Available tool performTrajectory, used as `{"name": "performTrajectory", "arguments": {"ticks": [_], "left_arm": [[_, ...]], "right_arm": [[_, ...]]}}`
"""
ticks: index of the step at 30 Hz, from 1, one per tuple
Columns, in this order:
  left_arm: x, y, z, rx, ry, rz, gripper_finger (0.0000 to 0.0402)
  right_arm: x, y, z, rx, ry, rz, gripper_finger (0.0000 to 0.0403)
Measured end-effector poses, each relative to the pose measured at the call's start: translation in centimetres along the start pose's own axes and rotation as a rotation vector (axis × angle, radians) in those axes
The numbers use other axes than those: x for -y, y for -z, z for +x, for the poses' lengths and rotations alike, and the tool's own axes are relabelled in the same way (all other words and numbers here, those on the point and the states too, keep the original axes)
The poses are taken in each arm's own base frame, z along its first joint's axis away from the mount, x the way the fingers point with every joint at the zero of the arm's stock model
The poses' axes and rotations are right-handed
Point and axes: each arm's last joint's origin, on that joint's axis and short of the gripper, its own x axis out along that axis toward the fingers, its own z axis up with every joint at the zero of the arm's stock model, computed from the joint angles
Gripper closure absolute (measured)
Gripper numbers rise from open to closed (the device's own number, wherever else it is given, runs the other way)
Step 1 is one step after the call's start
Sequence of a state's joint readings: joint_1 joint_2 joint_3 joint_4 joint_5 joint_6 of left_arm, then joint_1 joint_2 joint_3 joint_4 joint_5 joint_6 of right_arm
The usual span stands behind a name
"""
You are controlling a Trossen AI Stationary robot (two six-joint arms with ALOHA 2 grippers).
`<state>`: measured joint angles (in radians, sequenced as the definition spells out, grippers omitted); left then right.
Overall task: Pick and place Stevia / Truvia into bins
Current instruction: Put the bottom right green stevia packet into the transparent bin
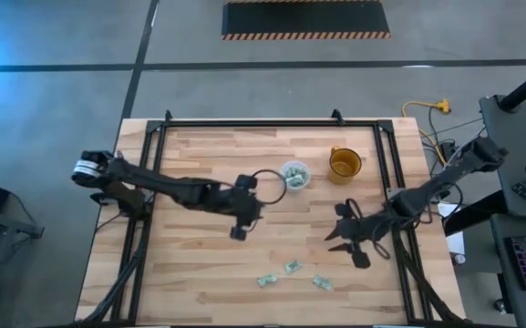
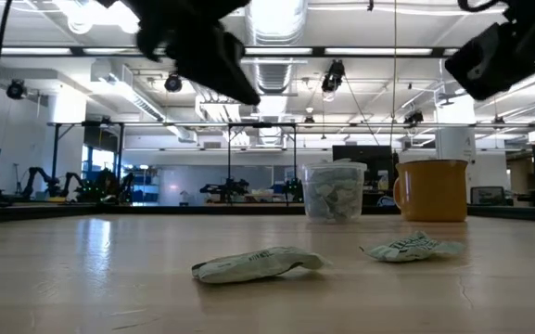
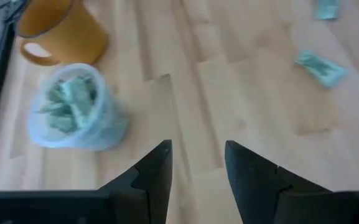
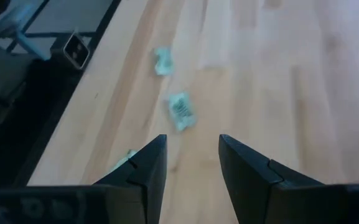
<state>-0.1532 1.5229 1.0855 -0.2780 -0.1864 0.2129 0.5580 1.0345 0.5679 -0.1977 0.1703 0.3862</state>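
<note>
Three pale green and white sachets lie flat near the table's near edge; the low view shows two of them. The clear cup stands mid-table with several sachets inside, as the left wrist view also shows. My left gripper hovers open, to the near left of the cup, with nothing between its fingers. My right gripper hovers open above bare wood to the near right of the cup. Its wrist view looks toward three loose sachets.
An orange mug stands just right of the clear cup, toward the far edge. A black metal frame runs along the table's far, left and right sides. Bare wood lies between the two grippers and around the loose sachets.
</note>
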Motion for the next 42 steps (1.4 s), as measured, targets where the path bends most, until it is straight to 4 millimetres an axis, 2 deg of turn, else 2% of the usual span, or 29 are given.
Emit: {"name": "performTrajectory", "arguments": {"ticks": [6,13,19,25,30,42], "left_arm": [[2.9,2.6,-0.9,0.096,0.043,-0.018,0.0270],[4.3,4.1,-0.6,0.218,0.050,-0.024,0.0270],[4.5,4.8,-0.1,0.201,0.051,-0.021,0.0270],[4.6,4.8,0.2,0.215,0.052,-0.045,0.0270],[4.7,5.2,0.4,0.201,0.054,-0.044,0.0270],[4.8,5.4,0.5,0.200,0.054,-0.045,0.0270]], "right_arm": [[-1.1,1.8,4.1,-0.160,-0.078,0.074,0.0266],[-4.1,4.0,8.3,-0.377,-0.116,0.128,0.0266],[-7.5,3.4,11.0,-0.392,-0.172,0.054,0.0266],[-9.0,1.7,12.1,-0.428,-0.130,0.016,0.0266],[-9.5,0.6,11.9,-0.414,0.021,-0.029,0.0266],[-9.6,2.5,12.7,-0.483,0.098,0.001,0.0266]]}}
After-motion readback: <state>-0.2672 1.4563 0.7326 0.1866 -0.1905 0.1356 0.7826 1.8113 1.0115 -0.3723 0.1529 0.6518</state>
